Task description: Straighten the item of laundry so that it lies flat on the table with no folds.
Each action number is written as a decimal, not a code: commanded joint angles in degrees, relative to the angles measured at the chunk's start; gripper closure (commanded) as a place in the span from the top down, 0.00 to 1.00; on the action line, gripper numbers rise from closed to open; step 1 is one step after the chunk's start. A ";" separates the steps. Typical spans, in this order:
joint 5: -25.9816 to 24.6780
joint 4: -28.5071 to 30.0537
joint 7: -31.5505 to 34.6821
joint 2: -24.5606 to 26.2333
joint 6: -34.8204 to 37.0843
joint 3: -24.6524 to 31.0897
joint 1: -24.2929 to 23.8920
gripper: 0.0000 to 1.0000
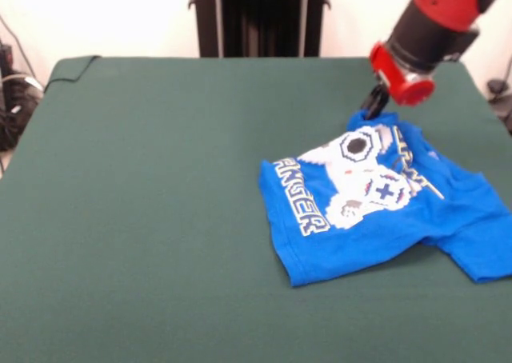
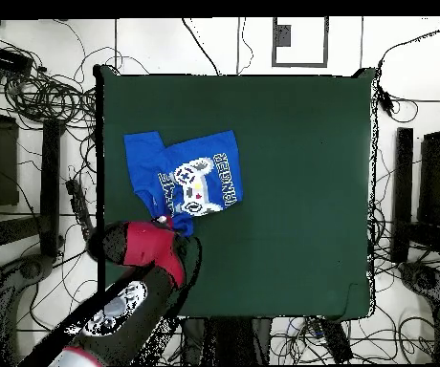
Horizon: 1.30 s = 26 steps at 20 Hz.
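Gripper (image 1: 373, 103) sits low at the far edge of the T-shirt (image 1: 376, 199), on the pedestal side. In the front view only a dark tip shows below the red wrist flange, right against the blue cloth. It is closed, pinching the fabric; the overhead view hides it under the arm (image 2: 147, 250).

Judgement: the placement at the garment's edge suits taking hold of a hem or corner and drawing it outward, since the shirt is bunched toward that side. A pull from the edge would spread the cloth without pressing new creases into the printed panel.

Shirt state: not flat. Controller print and lettering face up but sit skewed, with the cloth folded over itself near the tool. One sleeve spreads toward the right of the front view, close to the table's side edge. The hem nearest the camera curls slightly. Task looks early; most folds remain.

Position: shirt lies in the half of the table (image 1: 144, 219) nearer the robot's base, off to one side, as the overhead view shows. The remaining green cloth is bare.

Surroundings: cables (image 2: 42, 91) lie tangled on the floor around the table. Dark stands (image 2: 403, 196) flank it. The pedestal column (image 1: 260, 15) rises behind the far edge.
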 commanded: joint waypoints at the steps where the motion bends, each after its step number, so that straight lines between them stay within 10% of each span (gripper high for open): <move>1: 0.06 -2.06 18.42 8.43 7.93 -5.05 7.48 0.00; 12: 1.43 -0.58 21.52 12.97 14.73 -12.39 15.49 0.00; 26: 8.75 8.87 19.05 8.35 5.26 -1.22 13.62 0.00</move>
